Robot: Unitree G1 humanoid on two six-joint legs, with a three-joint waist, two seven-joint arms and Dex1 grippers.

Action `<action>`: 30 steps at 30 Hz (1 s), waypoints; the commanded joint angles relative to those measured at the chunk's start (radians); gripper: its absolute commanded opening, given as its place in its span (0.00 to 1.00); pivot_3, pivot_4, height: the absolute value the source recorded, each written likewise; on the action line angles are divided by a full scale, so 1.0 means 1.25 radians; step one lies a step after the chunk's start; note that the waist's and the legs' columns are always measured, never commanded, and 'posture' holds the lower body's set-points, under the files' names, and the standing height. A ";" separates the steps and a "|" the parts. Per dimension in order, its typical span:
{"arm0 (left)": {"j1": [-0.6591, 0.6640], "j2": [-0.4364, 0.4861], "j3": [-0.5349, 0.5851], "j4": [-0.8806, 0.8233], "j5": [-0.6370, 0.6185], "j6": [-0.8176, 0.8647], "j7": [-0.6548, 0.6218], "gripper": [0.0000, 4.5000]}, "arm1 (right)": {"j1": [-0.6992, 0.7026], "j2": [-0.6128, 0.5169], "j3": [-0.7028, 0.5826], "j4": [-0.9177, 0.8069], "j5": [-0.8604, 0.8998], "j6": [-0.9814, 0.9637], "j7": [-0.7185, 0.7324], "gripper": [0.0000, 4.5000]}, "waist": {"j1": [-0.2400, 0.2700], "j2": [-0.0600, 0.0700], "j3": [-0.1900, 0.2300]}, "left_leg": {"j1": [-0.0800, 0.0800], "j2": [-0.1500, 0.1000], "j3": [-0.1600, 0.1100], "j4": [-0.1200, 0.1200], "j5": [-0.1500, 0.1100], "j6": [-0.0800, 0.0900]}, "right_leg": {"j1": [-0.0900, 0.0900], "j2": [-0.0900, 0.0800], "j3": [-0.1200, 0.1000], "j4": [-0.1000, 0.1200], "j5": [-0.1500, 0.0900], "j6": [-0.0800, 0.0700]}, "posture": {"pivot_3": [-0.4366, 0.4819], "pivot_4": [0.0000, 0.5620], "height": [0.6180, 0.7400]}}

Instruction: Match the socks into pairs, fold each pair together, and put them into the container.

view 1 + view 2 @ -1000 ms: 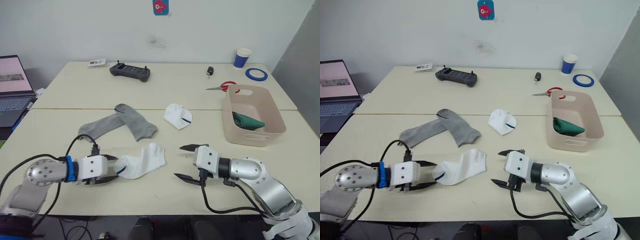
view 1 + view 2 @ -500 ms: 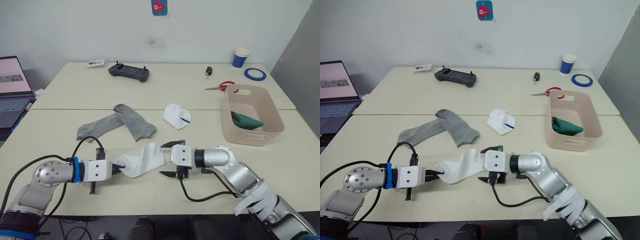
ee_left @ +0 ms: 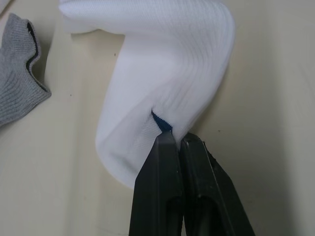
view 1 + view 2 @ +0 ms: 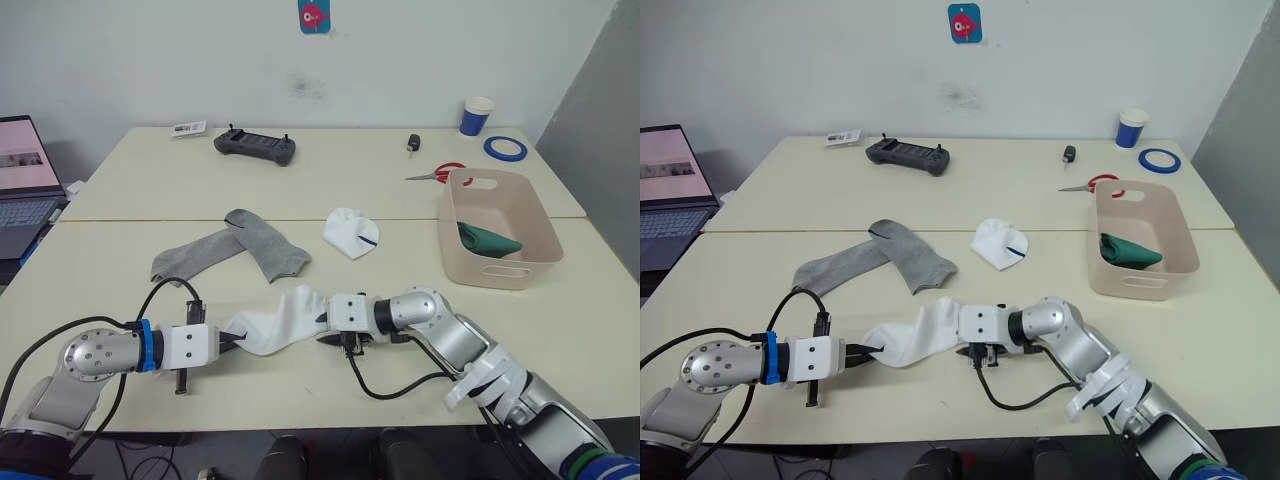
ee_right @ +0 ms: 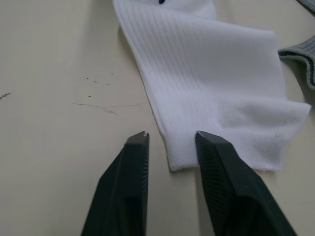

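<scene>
A white sock (image 4: 285,320) with a navy stripe lies stretched near the table's front edge. My left gripper (image 3: 172,138) is shut on its striped toe end. My right gripper (image 5: 172,137) is at the sock's other end, fingers narrowly apart, with the sock's corner lying between them. A second white sock (image 4: 350,232) sits bunched at mid-table. Two grey socks (image 4: 268,245) (image 4: 192,257) lie crossed to its left. The container (image 4: 492,272) stands at the right with a dark green sock (image 4: 488,240) inside.
A black controller (image 4: 254,148), a key fob (image 4: 412,143), red-handled scissors (image 4: 440,174), a blue cup (image 4: 474,115) and a blue tape roll (image 4: 505,148) lie along the far table. A laptop (image 4: 25,185) stands at the left edge.
My left gripper has shut on the white sock's toe. My right arm has swung left to the sock's other end and its fingers have narrowed around the corner.
</scene>
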 commanded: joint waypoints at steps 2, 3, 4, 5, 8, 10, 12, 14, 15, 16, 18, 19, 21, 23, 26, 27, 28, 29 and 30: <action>-0.010 0.018 -0.002 -0.010 0.003 -0.003 -0.010 0.00 | -0.005 -0.008 -0.016 0.031 -0.029 0.032 -0.011 0.00 | 0.000 0.000 0.000 | 0.000 0.000 0.000 0.000 0.000 0.000 | 0.000 0.000 0.000 0.000 0.000 0.000 | 0.48 0.27 1.00; -0.011 0.022 -0.005 -0.015 -0.001 0.002 -0.018 0.00 | 0.001 -0.013 -0.023 0.020 -0.023 0.036 -0.007 0.00 | 0.001 0.000 0.000 | 0.000 0.000 0.000 0.000 0.000 0.000 | 0.000 0.000 0.000 0.000 0.000 0.000 | 0.48 0.27 1.00; -0.010 0.027 -0.007 -0.024 -0.007 0.010 -0.029 0.00 | 0.007 -0.019 -0.028 0.009 -0.019 0.037 -0.004 0.00 | 0.001 0.000 0.000 | 0.000 0.000 0.000 0.000 0.000 0.000 | 0.000 0.000 0.000 0.000 0.000 0.000 | 0.48 0.27 1.00; -0.005 0.035 -0.010 -0.040 -0.017 0.021 -0.046 0.00 | 0.015 -0.028 -0.037 -0.009 -0.014 0.019 -0.002 0.00 | 0.002 0.000 0.000 | -0.001 0.000 0.000 0.000 0.000 0.000 | 0.000 0.000 0.000 0.000 0.000 0.000 | 0.48 0.27 1.00; 0.018 0.068 -0.027 -0.124 -0.055 0.072 -0.111 0.00 | 0.052 -0.075 -0.064 -0.112 0.009 0.013 0.024 0.00 | 0.003 0.000 0.000 | -0.002 0.000 0.000 0.000 0.000 0.000 | -0.001 0.000 0.000 -0.001 0.000 0.000 | 0.48 0.27 1.00; 0.036 0.099 -0.037 -0.198 -0.092 0.138 -0.156 0.00 | 0.093 -0.118 -0.078 -0.211 0.033 0.044 0.049 0.00 | 0.004 0.000 0.000 | -0.004 -0.001 0.000 0.000 0.000 0.000 | -0.001 -0.001 0.000 -0.002 0.000 0.000 | 0.48 0.27 1.00; 0.058 0.135 -0.043 -0.269 -0.128 0.202 -0.201 0.00 | 0.141 -0.163 -0.091 -0.313 0.057 0.084 0.071 0.00 | 0.002 0.000 0.001 | -0.004 -0.001 0.000 0.000 0.000 0.001 | -0.001 -0.001 0.000 -0.002 -0.001 0.002 | 0.48 0.27 1.00; 0.097 0.179 -0.043 -0.344 -0.176 0.269 -0.249 0.00 | 0.188 -0.210 -0.105 -0.413 0.086 0.127 0.092 0.00 | 0.001 0.000 0.001 | -0.004 0.000 0.000 0.000 -0.001 0.001 | -0.002 -0.001 0.000 -0.002 -0.002 0.001 | 0.48 0.27 1.00; 0.117 0.206 -0.041 -0.375 -0.199 0.296 -0.277 0.00 | 0.207 -0.232 -0.113 -0.457 0.104 0.151 0.103 0.00 | -0.001 0.001 0.001 | -0.004 0.000 0.000 0.000 -0.001 0.002 | -0.001 -0.001 0.000 -0.002 -0.002 0.001 | 0.48 0.27 1.00; 0.131 0.227 -0.038 -0.402 -0.224 0.324 -0.300 0.00 | 0.223 -0.251 -0.124 -0.497 0.127 0.181 0.113 0.00 | -0.003 0.001 0.001 | -0.004 0.001 0.000 0.000 -0.001 0.002 | -0.002 -0.001 0.000 -0.002 -0.002 0.001 | 0.48 0.27 1.00; 0.138 0.264 -0.027 -0.445 -0.293 0.401 -0.339 0.00 | 0.248 -0.280 -0.153 -0.576 0.196 0.269 0.129 0.00 | -0.003 0.001 0.001 | -0.003 0.003 0.000 -0.001 -0.001 0.002 | -0.002 -0.001 0.000 -0.001 -0.003 0.000 | 0.48 0.27 1.00; 0.131 0.279 -0.023 -0.461 -0.333 0.450 -0.356 0.00 | 0.256 -0.287 -0.174 -0.611 0.247 0.328 0.133 0.00 | -0.003 0.001 0.001 | -0.003 0.003 0.000 0.000 -0.001 0.002 | -0.002 -0.001 0.000 -0.001 -0.003 0.000 | 0.48 0.27 1.00; 0.092 0.300 -0.026 -0.469 -0.394 0.536 -0.384 0.00 | 0.259 -0.284 -0.230 -0.664 0.380 0.479 0.136 0.00 | 0.000 0.001 0.002 | -0.003 0.005 -0.001 0.000 -0.001 0.002 | -0.001 0.000 -0.001 0.000 -0.003 -0.001 | 0.48 0.27 1.00; 0.024 0.297 -0.048 -0.446 -0.410 0.589 -0.404 0.00 | 0.245 -0.289 -0.270 -0.685 0.473 0.592 0.133 0.00 | 0.001 0.001 0.002 | -0.003 0.012 0.004 0.001 -0.001 0.002 | 0.000 0.002 -0.003 0.000 -0.005 -0.004 | 0.48 0.27 1.00; -0.131 0.243 -0.117 -0.364 -0.389 0.662 -0.422 0.00 | 0.203 -0.285 -0.307 -0.673 0.555 0.721 0.098 0.00 | 0.004 0.002 0.002 | -0.003 0.013 0.008 0.001 -0.001 0.002 | 0.000 0.005 -0.005 0.000 -0.006 -0.006 | 0.48 0.27 1.00; -0.181 0.217 -0.156 -0.321 -0.355 0.659 -0.424 0.00 | 0.189 -0.275 -0.303 -0.644 0.558 0.742 0.079 0.00 | 0.004 0.002 0.002 | -0.003 0.013 0.009 0.001 -0.001 0.002 | 0.000 0.005 -0.004 0.000 -0.006 -0.006 | 0.48 0.27 1.00; -0.222 0.193 -0.195 -0.282 -0.326 0.655 -0.425 0.00 | 0.176 -0.269 -0.289 -0.614 0.552 0.745 0.064 0.00 | 0.003 0.002 0.002 | -0.003 0.012 0.010 0.001 -0.001 0.002 | 0.000 0.005 -0.003 -0.001 -0.006 -0.005 | 0.48 0.27 1.00; -0.252 0.175 -0.225 -0.251 -0.302 0.649 -0.425 0.00 | 0.166 -0.261 -0.278 -0.588 0.546 0.746 0.049 0.00 | 0.002 0.002 0.002 | -0.004 0.012 0.011 0.001 -0.001 0.002 | 0.000 0.005 -0.003 -0.001 -0.003 -0.001 | 0.48 0.27 1.00; -0.283 0.155 -0.257 -0.213 -0.280 0.640 -0.425 0.00 | 0.156 -0.245 -0.270 -0.553 0.542 0.750 0.030 0.00 | 0.001 0.002 0.002 | -0.004 0.012 0.012 0.001 -0.001 0.002 | 0.000 0.006 -0.002 -0.002 -0.003 0.000 | 0.48 0.27 1.00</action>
